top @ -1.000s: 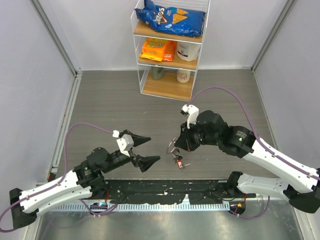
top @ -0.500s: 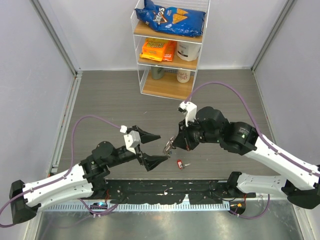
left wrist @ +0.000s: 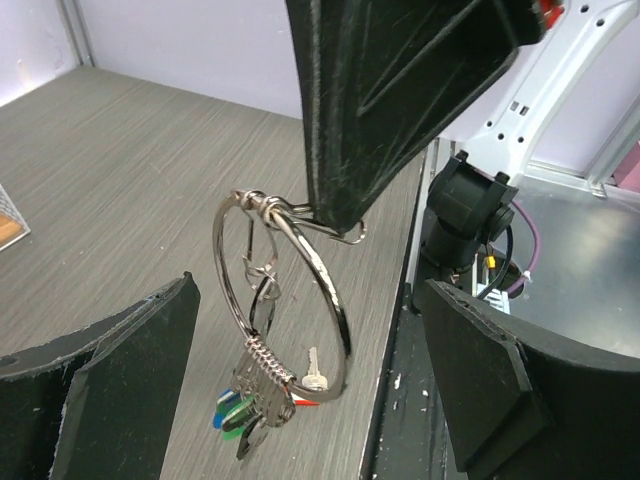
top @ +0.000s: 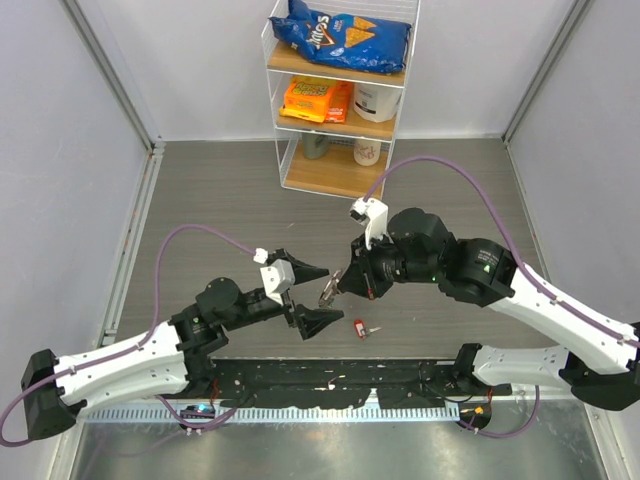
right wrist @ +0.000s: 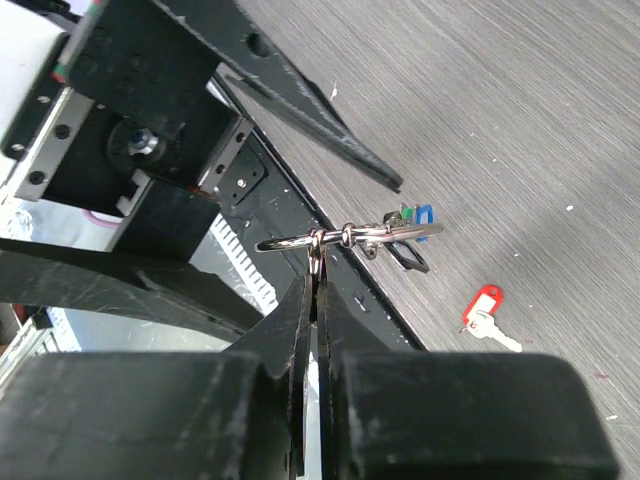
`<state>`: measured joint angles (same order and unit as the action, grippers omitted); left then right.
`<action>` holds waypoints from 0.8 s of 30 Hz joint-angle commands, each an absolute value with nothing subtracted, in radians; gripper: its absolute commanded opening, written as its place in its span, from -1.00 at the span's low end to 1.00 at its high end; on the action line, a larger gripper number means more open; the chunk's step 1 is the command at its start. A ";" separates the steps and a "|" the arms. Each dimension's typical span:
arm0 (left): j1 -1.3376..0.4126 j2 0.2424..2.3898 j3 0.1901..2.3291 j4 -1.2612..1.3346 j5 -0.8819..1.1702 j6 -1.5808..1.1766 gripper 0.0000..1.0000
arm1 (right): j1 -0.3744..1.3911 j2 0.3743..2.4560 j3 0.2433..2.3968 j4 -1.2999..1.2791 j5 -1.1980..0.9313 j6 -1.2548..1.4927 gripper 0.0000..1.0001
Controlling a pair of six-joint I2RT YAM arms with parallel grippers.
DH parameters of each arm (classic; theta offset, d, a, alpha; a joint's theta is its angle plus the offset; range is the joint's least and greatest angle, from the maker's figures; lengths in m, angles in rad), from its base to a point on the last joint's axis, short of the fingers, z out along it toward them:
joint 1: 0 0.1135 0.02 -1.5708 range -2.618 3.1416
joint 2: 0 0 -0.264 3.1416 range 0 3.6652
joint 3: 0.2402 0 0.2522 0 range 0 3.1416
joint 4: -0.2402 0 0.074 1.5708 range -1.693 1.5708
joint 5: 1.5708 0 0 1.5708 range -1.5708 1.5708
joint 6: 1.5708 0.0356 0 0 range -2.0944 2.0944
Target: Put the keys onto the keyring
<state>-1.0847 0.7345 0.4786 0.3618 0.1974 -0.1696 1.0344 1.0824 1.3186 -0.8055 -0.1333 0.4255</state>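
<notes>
The silver keyring [left wrist: 328, 300] hangs in the air, with green and blue keys [left wrist: 235, 412] dangling from its bottom. My right gripper [right wrist: 315, 285] is shut on a small wire loop at the top of the keyring [right wrist: 370, 234]. My left gripper [left wrist: 310, 285] is open, one finger on each side of the ring and touching nothing. In the top view the ring [top: 328, 292] sits between the left gripper [top: 335, 293] and the right gripper [top: 343, 282]. A red-headed key [top: 362, 327] lies alone on the table below, also visible in the right wrist view [right wrist: 483, 305].
A white wire shelf rack [top: 335, 170] with a blue chip bag [top: 340, 38], orange packets and cups stands at the back. A black mat [top: 330, 385] runs along the near table edge. Grey walls close in both sides.
My left gripper has advanced to the right until its open fingers flank the ring. My right gripper has carried the keyring up and to the left, away from the red key.
</notes>
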 commanded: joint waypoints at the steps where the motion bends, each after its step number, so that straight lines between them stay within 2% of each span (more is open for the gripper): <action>1: -1.088 0.741 0.518 0.442 0.158 -0.140 0.95 | 1.066 1.089 1.385 -0.790 -0.138 0.440 -0.89; 2: -1.088 0.739 0.518 0.442 0.153 -0.138 0.90 | 1.071 1.091 1.388 -0.790 -0.138 0.442 -0.88; 4: -1.089 0.741 0.522 0.437 0.141 -0.132 0.65 | 1.078 1.094 1.394 -0.792 -0.132 0.440 -0.89; 5: -1.088 0.741 0.526 0.431 0.138 -0.127 0.39 | 1.084 1.094 1.396 -0.795 -0.130 0.440 -0.89; 7: -1.088 0.741 0.529 0.422 0.111 -0.126 -0.31 | 1.091 1.091 1.399 -0.798 -0.126 0.442 -0.88; 8: -1.089 0.735 0.526 0.420 0.089 -0.129 -0.83 | 1.094 1.089 1.397 -0.798 -0.123 0.442 -0.88; 9: -1.088 0.732 0.525 0.420 0.074 -0.127 -1.00 | 1.100 1.088 1.399 -0.799 -0.121 0.442 -0.88; 18: -1.091 0.715 0.523 0.420 0.114 -0.118 -1.00 | 1.121 1.046 1.376 -0.798 -0.104 0.456 -0.88; 19: -1.092 0.716 0.522 0.416 0.114 -0.117 -1.00 | 1.121 1.037 1.381 -0.799 -0.098 0.460 -0.82; 20: -1.092 0.715 0.523 0.413 0.112 -0.115 -1.00 | 1.121 1.031 1.384 -0.807 -0.094 0.462 -0.58; 22: -1.092 0.712 0.523 0.408 0.112 -0.112 -1.00 | 1.121 1.014 1.390 -0.816 -0.077 0.463 -0.31; 24: -1.092 0.712 0.522 0.405 0.110 -0.112 -1.00 | 1.121 1.000 1.393 -0.819 -0.068 0.466 -0.19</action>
<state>-1.0954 0.7288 0.4866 0.3595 0.1310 -0.1257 1.1141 1.0565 1.3506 -0.8253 -0.0868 0.4580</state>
